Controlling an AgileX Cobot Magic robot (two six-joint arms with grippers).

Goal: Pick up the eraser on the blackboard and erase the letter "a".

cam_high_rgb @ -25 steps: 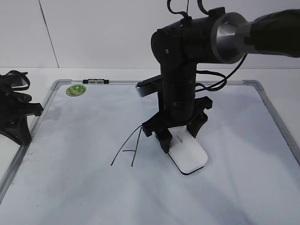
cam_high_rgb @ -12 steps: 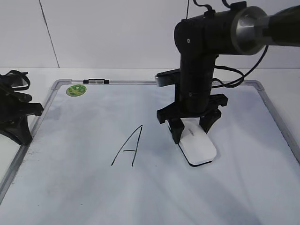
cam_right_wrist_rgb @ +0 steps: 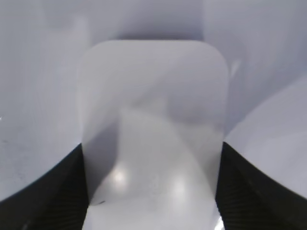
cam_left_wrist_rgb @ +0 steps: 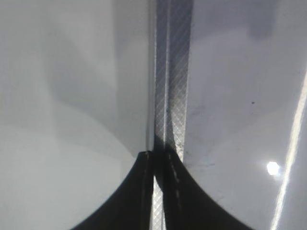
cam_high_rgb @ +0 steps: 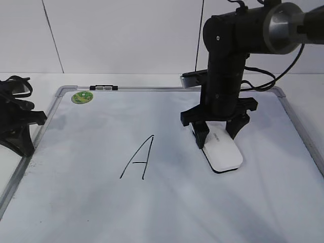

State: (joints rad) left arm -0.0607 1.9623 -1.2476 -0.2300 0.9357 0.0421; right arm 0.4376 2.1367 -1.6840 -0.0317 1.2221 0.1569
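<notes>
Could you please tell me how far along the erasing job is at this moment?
Done: no small "a" shows on the blackboard; only the capital A is visible. In hand: the right gripper holds the eraser on the board. Left: apparently nothing except letting go.

- Glossy white dry-erase surface on the blackboard (cam_high_rgb: pixel 91 212), framed in silver metal with a fine cross-hatched texture.
- Smooth white plastic on the eraser (cam_high_rgb: pixel 223 151), softly sheened, over a thin black base.
- Matt black plastic on the right gripper (cam_high_rgb: pixel 217 136), ribbed along the finger pads (cam_right_wrist_rgb: pixel 249 201).
</notes>
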